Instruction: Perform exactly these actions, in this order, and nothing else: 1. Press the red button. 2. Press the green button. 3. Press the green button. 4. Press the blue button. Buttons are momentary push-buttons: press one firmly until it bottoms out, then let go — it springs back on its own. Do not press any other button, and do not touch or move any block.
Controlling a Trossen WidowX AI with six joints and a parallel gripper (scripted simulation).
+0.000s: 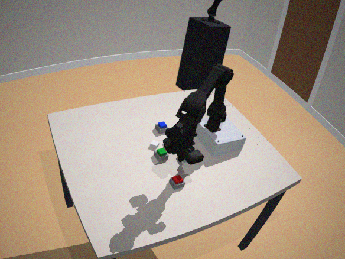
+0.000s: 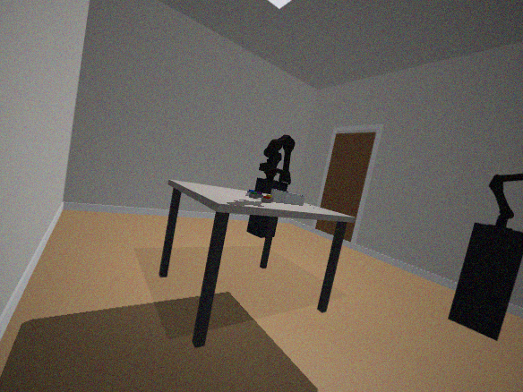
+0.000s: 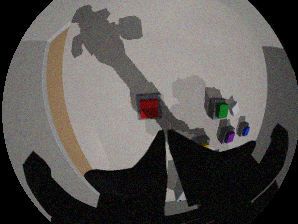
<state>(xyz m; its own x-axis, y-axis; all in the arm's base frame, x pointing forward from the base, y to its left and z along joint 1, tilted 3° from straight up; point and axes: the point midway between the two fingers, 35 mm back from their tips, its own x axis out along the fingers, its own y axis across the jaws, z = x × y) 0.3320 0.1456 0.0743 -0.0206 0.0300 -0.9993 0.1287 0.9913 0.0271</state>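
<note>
The red button (image 1: 178, 179) (image 3: 148, 107) sits on its grey base near the front middle of the white table (image 1: 97, 154). The green button (image 1: 161, 152) (image 3: 221, 108) is behind it to the left, and the blue button (image 1: 162, 125) (image 3: 245, 131) is farther back. My gripper (image 1: 181, 158) (image 3: 165, 133) is shut with nothing between the fingers. It hangs above the table between the red and the green button, touching neither. In the wrist view the red button lies just ahead of the fingertips.
A purple button (image 3: 229, 136) stands beside the blue one; the arm hides it in the top view. A small white block (image 1: 154, 143) lies just behind the green button. The arm's grey base box (image 1: 227, 139) stands to the right. A black cabinet (image 1: 204, 53) stands behind the table.
</note>
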